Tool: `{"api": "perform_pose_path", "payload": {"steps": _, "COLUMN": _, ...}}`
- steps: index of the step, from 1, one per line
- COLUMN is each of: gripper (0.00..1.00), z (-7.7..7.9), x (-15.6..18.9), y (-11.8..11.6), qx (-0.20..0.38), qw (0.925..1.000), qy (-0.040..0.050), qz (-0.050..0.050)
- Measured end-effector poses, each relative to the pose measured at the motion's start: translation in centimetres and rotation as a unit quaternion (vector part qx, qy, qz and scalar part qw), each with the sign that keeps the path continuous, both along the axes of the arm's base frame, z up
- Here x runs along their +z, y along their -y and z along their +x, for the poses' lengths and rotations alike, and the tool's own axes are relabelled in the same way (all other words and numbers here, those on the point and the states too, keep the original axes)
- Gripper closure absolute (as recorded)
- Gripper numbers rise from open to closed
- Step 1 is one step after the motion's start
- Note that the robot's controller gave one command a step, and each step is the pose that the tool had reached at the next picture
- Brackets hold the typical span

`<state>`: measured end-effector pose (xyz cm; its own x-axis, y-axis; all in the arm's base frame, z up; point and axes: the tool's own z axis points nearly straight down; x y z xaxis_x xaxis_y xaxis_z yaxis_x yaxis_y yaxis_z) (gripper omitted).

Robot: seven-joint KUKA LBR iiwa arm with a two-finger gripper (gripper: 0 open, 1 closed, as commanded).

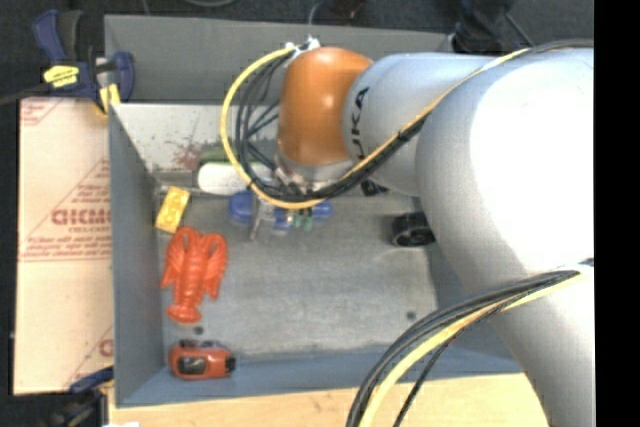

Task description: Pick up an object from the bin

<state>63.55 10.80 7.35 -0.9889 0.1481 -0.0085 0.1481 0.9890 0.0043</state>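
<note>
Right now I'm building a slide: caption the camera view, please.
Gripper down by a blue thing in the grey bin, orange lobster lying apart.

Blue thing (242,208) — half under gripper

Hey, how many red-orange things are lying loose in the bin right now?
2. A lobster toy lies by the left wall; a small red-and-black gadget sits in the near-left corner. The arm covers much of the bin, so more may be hidden.
</note>
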Motion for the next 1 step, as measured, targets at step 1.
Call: {"api": "perform_pose_path", "payload": {"steps": 1, "gripper": 1.00, "z": 0.00, "x": 0.00, "y": 0.01, "qx": 0.000, "qw": 1.0000, "qy": 0.0000, "qz": 0.000}}
